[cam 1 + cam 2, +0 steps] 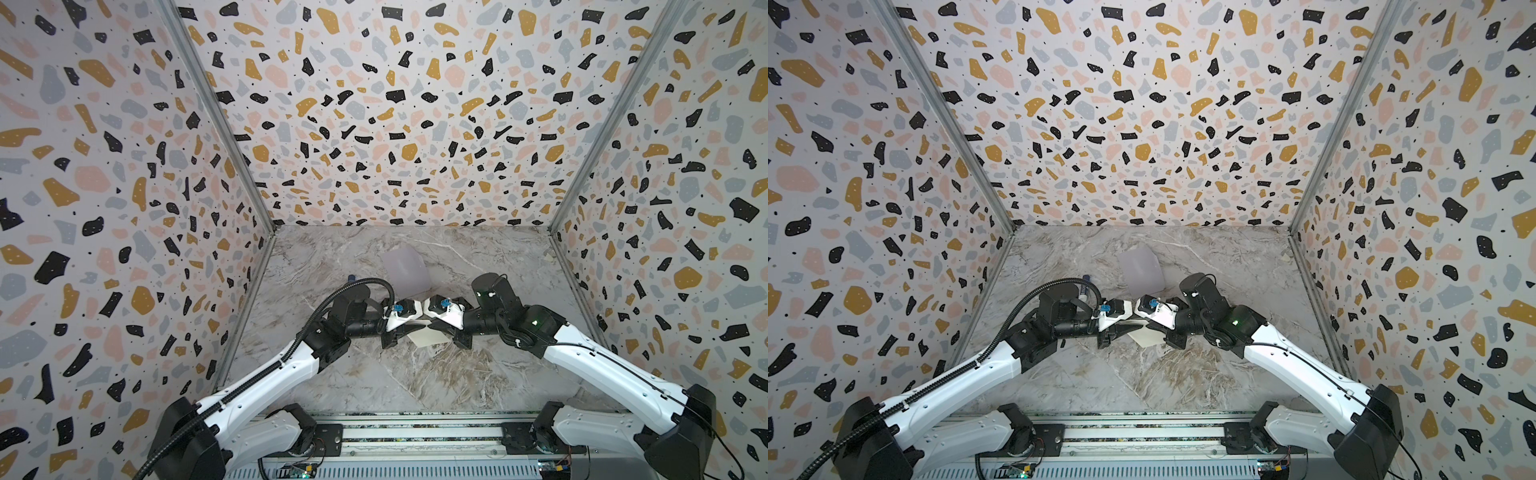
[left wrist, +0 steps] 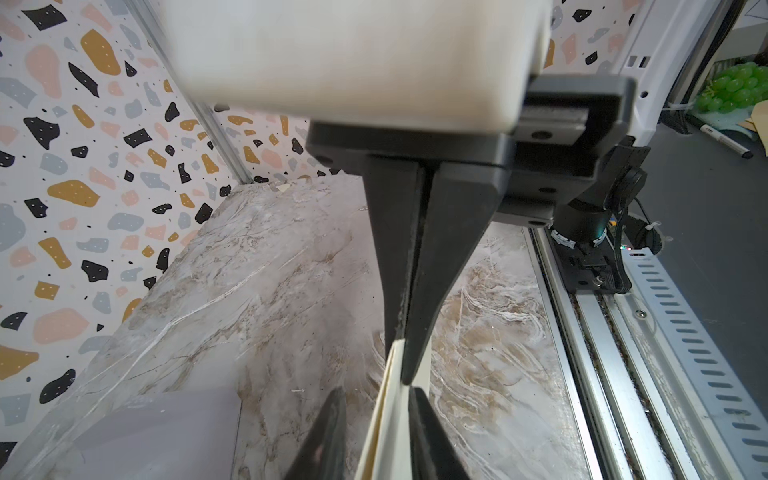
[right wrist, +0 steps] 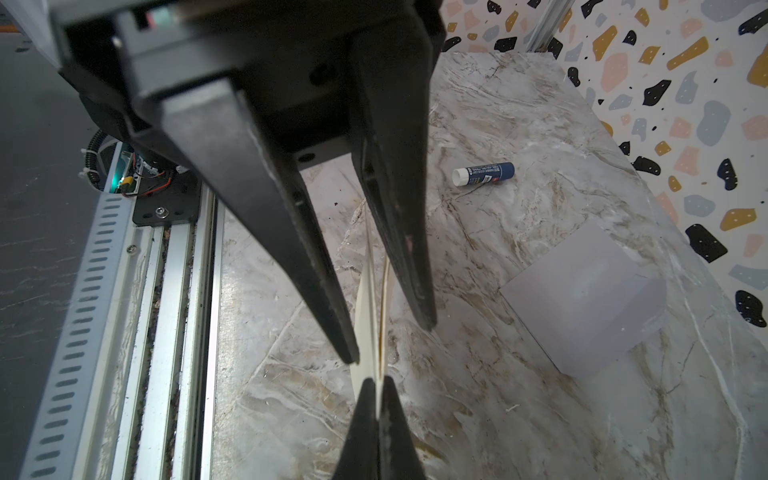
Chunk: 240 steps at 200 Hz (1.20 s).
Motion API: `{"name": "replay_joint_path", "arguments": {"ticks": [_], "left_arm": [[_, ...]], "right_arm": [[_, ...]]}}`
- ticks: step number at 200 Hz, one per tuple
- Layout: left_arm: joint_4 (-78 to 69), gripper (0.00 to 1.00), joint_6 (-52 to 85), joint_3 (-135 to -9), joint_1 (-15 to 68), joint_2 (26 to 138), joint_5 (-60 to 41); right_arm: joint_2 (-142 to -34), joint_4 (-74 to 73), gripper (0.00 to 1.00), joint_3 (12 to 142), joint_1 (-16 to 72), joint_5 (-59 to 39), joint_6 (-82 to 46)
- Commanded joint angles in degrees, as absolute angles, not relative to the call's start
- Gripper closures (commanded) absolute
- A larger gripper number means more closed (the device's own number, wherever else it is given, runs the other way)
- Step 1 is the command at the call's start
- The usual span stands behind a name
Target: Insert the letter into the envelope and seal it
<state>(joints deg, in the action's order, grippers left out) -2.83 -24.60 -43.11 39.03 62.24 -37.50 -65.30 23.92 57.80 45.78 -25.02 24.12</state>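
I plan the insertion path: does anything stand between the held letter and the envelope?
Nothing visible does: only bare table lies between the letter, in the right gripper, and the envelope. The glue stick lies aside.

My left gripper (image 1: 411, 330) and right gripper (image 1: 436, 328) meet nose to nose at mid-table, with the cream letter (image 1: 428, 340) showing between them over the marble table (image 1: 415, 374). The lavender envelope (image 1: 405, 270) lies flat just behind them.

Envelope (image 1: 405, 270) behind letter (image 1: 430, 338), glue stick (image 3: 484, 173) leftward.
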Motion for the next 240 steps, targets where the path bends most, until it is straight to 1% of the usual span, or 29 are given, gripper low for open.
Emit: {"name": "replay_joint_path", "arguments": {"ticks": [1,31,56,63,76,99,111,139,167,205,240], "left_arm": [[-5.54,0.79,-23.99,-42.54,39.54,62.73,-38.76],[-5.62,0.87,-23.63,-42.63,39.73,63.02,-38.46],[-6.21,1.0,-22.91,-42.42,39.74,62.94,-38.56],[-6.72,1.0,-22.39,-42.22,39.81,62.9,-38.58],[-8.48,1.0,-20.97,-41.45,39.78,62.38,-38.14],[-13.86,1.0,-16.88,-38.92,39.74,60.6,-36.14],[-18.3,1.0,-14.68,-37.07,39.73,59.18,-35.74],[-24.32,1.0,-11.09,-33.69,39.73,55.61,-34.79],[-26.39,1.0,-9.13,-33.05,39.64,54.27,-35.92],[-30.0,1.0,-6.31,-32.37,39.55,54.39,-37.87],[-30.58,1.0,-5.76,-32.24,39.55,54.49,-38.01]], "right_arm": [[-63.3,22.51,1.0,58.21,46.14,-26.02,23.82],[-63.06,22.15,1.0,57.88,46.14,-25.53,23.86],[-62.44,21.59,1.0,57.39,46.14,-24.8,23.82],[-62.2,21.18,1.0,57.0,46.14,-24.74,23.74],[-61.32,19.92,0.97,56.16,46.14,-24.41,23.52],[-59.14,16.59,0.88,54.22,45.01,-24.64,22.45],[-57.34,13.84,0.83,52.58,42.41,-27.88,21.11],[-52.99,6.84,0.8,48.52,36.03,-37.59,17.52],[-51.3,2.64,0.77,46.36,33.15,-42.99,15.08],[-54.07,2.39,0.69,47.58,32.68,-47.77,14.05],[-56.42,2.88,0.69,48.6,32.64,-50.07,13.87]]}}
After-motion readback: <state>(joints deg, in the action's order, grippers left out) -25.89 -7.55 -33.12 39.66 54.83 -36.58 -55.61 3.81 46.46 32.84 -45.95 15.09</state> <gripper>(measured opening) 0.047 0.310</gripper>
